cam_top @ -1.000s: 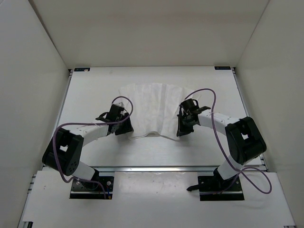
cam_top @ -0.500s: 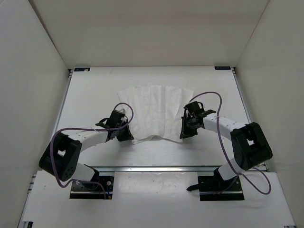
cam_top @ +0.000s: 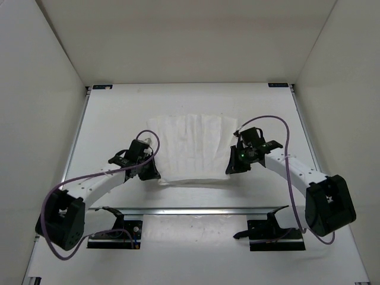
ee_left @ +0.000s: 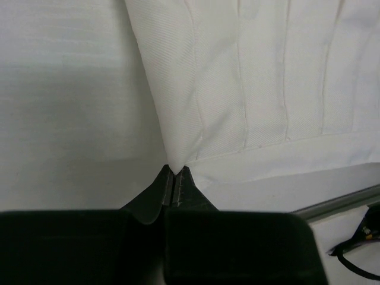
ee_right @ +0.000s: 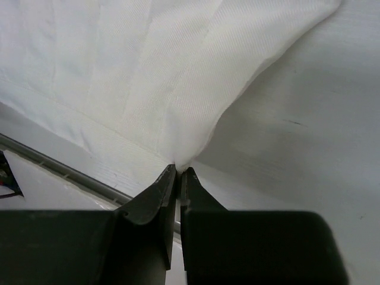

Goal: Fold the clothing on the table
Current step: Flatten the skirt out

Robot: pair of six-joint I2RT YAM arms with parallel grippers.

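The white pleated clothing lies spread in the middle of the table, its near hem pulled toward the front edge. My left gripper is shut on the garment's near left corner; in the left wrist view the fabric runs to a point pinched between the left gripper's tips. My right gripper is shut on the near right corner, and the right wrist view shows the cloth gathered into the right gripper's closed tips. Both corners are slightly lifted.
White walls enclose the table on the left, back and right. A metal rail runs along the front edge, a little in front of the grippers, also seen as a rail in the right wrist view. Purple cables loop off both arms.
The left gripper has shut on the near left corner. Both arms have drawn back toward the front edge, pulling the garment's near hem with them.
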